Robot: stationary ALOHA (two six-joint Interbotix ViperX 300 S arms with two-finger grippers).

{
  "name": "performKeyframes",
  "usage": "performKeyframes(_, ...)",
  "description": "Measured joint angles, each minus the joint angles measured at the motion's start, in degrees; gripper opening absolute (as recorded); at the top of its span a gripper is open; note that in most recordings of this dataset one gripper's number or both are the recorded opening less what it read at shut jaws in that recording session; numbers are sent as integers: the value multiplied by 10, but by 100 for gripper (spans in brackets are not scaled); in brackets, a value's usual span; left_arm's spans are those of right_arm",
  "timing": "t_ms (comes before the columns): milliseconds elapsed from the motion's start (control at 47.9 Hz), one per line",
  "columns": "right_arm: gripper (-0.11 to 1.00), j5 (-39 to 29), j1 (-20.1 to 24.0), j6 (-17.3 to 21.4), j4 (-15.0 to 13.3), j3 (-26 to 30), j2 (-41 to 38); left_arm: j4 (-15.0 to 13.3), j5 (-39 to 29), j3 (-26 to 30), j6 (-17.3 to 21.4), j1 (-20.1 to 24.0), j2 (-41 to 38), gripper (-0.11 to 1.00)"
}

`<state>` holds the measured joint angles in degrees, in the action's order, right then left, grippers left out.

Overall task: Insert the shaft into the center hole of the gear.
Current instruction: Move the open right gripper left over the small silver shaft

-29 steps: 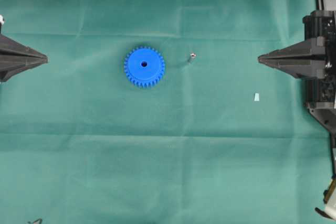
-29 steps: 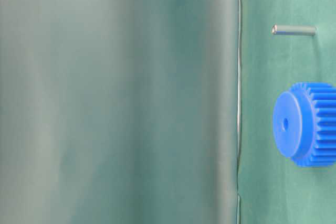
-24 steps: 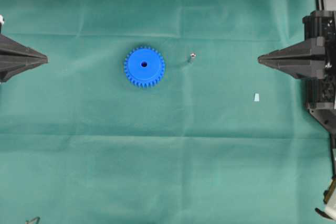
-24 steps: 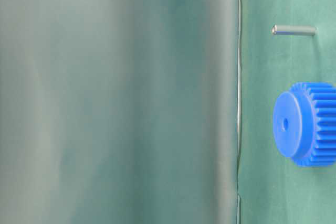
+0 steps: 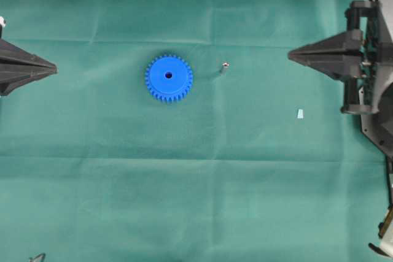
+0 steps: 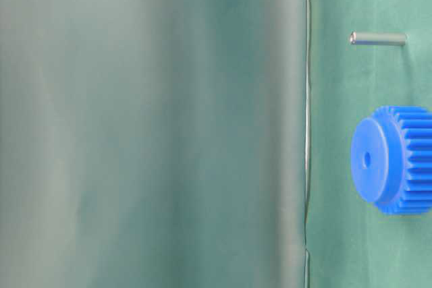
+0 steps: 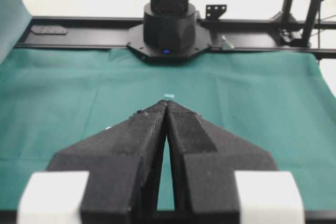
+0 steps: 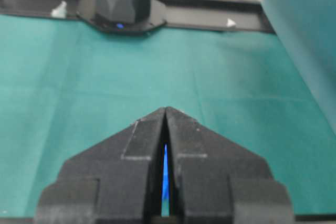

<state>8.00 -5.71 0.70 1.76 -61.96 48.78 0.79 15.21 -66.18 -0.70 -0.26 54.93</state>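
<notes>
The blue gear [image 5: 169, 78] lies flat on the green tabletop [image 5: 196, 200], its center hole [image 5: 168, 75] dark. The shaft [image 5: 224, 67] lies just right of it, apart, tiny and hard to read from overhead. The left claw [image 5: 54, 68] and right claw [image 5: 291, 56] are both closed and empty, partly cut off at the frame edges. A pale scrap [image 5: 300, 113] lies near the right claw.

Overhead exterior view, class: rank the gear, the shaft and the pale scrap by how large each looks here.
1. The gear, by far the largest.
2 and 3. The shaft and the pale scrap both look tiny and much alike here, and the shaft is seen nearly end-on, so I would not rank one above the other.
</notes>
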Motion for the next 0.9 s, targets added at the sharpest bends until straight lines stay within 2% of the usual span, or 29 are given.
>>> performKeyframes(125,3,-1,-17,0,0,14,-44,0,0,0,0,0,0,0)
performKeyframes(209,12,2,-24,0,1,21,-73,0,0,0,0,0,0,0)
performKeyframes(292,33,4,-31,1,1,30,-108,0,-1,0,0,0,0,0)
performKeyframes(438,79,9,-40,4,2,45,-175,0,-2,0,0,0,0,0)
performKeyframes(480,88,11,-42,4,2,50,-198,0,-2,0,0,-1,0,0)
performKeyframes(647,83,33,-49,4,2,61,-287,0,-3,0,0,-1,0,0)
performKeyframes(897,84,63,-54,5,13,72,-389,0,-6,0,0,-3,0,0)
